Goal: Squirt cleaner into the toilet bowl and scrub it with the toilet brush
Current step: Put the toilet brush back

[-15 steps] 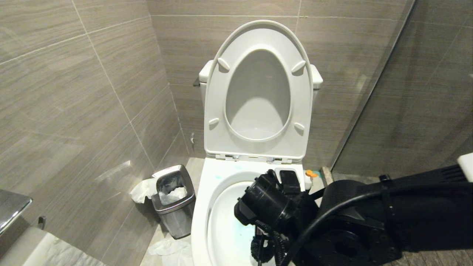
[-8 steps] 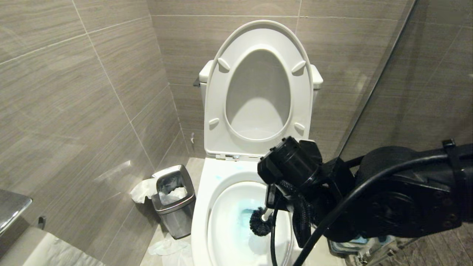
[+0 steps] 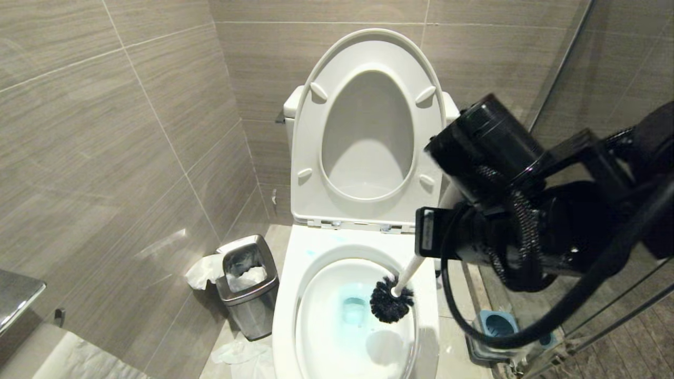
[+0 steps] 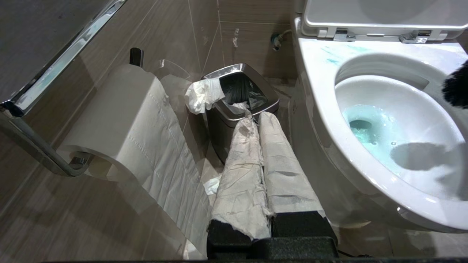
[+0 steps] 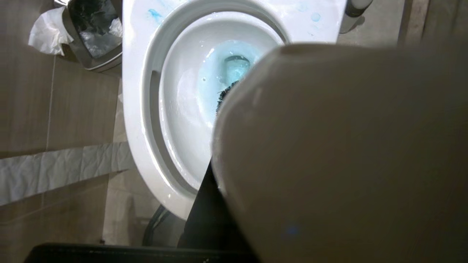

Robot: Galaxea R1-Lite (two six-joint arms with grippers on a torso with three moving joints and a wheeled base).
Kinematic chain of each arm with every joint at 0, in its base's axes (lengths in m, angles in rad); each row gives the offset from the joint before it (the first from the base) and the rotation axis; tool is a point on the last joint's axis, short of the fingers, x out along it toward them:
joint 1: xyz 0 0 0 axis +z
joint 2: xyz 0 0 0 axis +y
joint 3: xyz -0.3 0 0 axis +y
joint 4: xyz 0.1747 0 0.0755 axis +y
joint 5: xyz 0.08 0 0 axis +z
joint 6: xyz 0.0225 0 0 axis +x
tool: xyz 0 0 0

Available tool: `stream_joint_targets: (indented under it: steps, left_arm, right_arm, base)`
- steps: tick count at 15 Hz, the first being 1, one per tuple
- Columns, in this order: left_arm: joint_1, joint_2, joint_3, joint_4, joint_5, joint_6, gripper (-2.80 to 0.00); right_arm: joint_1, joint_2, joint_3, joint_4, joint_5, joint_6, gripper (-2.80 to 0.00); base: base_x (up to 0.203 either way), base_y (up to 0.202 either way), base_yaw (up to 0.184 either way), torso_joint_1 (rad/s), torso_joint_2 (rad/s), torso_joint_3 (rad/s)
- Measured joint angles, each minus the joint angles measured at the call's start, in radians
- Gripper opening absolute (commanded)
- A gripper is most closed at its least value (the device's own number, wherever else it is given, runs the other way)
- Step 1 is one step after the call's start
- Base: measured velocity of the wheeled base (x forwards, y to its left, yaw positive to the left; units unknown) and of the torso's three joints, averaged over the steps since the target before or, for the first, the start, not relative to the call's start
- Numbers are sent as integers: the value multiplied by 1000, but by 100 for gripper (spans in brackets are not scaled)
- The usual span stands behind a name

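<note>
The toilet bowl (image 3: 287, 310) stands with seat and lid raised. Cleaner tints the water (image 3: 354, 310) pale blue and leaves blue smears on the rim (image 4: 331, 58). My right gripper (image 3: 433, 246) is high at the bowl's right side and shut on the toilet brush handle (image 3: 408, 272). The black bristle head (image 3: 390, 306) hangs inside the bowl by its right wall, above the water, with its shadow below. In the right wrist view the handle's end (image 5: 347, 146) fills most of the picture. My left gripper (image 4: 257, 118), its fingers wrapped in white, is shut and parked left of the toilet.
A steel waste bin (image 3: 247, 287) with tissue stands left of the toilet, with paper on the floor by it. A toilet paper roll (image 4: 120, 120) hangs on the left wall. The grey-and-blue brush holder (image 3: 497, 325) sits on the floor right of the toilet, by the glass partition.
My right arm has risen and swung to the right with the brush. The bristle head has moved from the bowl's front to its right side and now shows clear of the arm.
</note>
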Motion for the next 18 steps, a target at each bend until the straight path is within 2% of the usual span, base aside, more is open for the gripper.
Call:
stream_joint_targets:
  steps: [3,7,11,15,18]
  left_arm:
    - [0,0,0,0,0,0,-280]
    - [0,0,0,0,0,0,-280]
    - [0,0,0,-1,0,0,-280]
    - [0,0,0,0,0,0,-280]
    - [0,0,0,0,0,0,-280]
  right_arm:
    - [-72,-39,-86,127,25,-2,-280]
    - [-250,-79,-143,219,47,-3,-280]
    - [-411,-138,-137,255,108,-35,-280]
    - [-552,-158,-76,256,181,-66,-280]
    - [-626,-151,6,168,199,-84,-280]
  base:
    - [0,0,0,0,0,0]
    - [0,0,0,0,0,0]
    - [0,0,0,0,0,0]
    - [0,0,0,0,0,0]
    - [0,0,0,0,0,0]
